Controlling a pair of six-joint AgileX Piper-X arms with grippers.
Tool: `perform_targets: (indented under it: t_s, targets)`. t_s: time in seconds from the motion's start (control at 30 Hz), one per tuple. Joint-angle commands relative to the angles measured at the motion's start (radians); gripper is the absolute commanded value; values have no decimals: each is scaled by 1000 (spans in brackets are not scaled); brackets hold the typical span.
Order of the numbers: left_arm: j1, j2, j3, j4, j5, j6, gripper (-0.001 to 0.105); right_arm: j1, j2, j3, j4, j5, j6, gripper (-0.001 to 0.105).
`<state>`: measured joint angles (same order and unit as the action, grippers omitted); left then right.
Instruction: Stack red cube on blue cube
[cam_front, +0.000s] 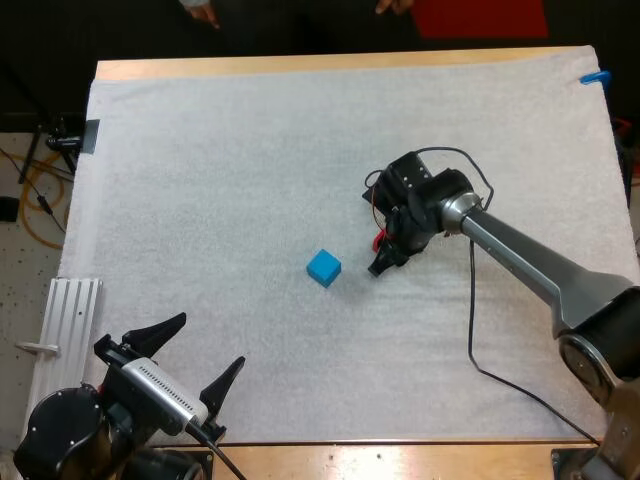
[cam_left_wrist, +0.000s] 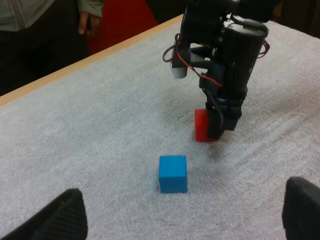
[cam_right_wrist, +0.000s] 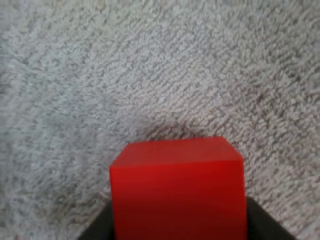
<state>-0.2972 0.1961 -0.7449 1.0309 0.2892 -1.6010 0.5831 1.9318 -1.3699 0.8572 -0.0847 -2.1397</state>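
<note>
The right gripper (cam_front: 384, 252) had the red cube (cam_front: 380, 240) pinched between its two black fingers, one on each side. Its wrist view looked along a red face with a dark finger at either flank. The cube was low, at or just above the white mat (cam_front: 200, 200); whether it had cleared the cloth, I could not tell. The blue cube (cam_front: 323, 267) stood alone on the mat, near the red one but not touching it, off toward the left arm's side. The left gripper (cam_front: 195, 358) hung wide open by the near edge, holding nothing, well apart from both cubes.

By my reading, the step in hand was the lift and carry. To do it well, the call was to go up first, high enough that the red cube's underside would pass over the blue one's top edge. A sideways slide at this height would likely knock the blue cube away. Then across, until red sat squarely over blue. The blue cube looked turned a little against the line of the fingers, so a small wrist twist could help the faces match. After that, a slow descent to contact, and release only once the red cube rested flat. Letting go early risked a bounce off the top. The left arm looked best left where it was.
</note>
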Motion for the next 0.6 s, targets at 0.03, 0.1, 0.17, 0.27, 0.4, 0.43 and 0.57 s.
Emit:
perform_targets:
  t_s: [0.03,0.1,0.17,0.27,0.4,0.43,0.57]
  targets:
    - [-2,1,-5,-10,1,5,76,14,-62,-31,10,14,-12,9]
    - [-2,1,-5,-1,1,5,76,31,-102,-54,32,28,-12,9]
    - [-2,1,-5,8,-1,5,76,51,-128,-72,50,44,-15,9]
    - [-2,1,-5,15,-1,5,76,93,-147,-103,86,71,-25,9]
    - [-2,1,-5,34,-1,5,76,169,-147,-132,113,123,-40,9]
    - [-2,1,-5,41,-1,5,76,181,-147,-132,113,126,-40,9]
    - [-2,1,-5,78,-1,5,76,247,-133,-132,103,131,-40,9]
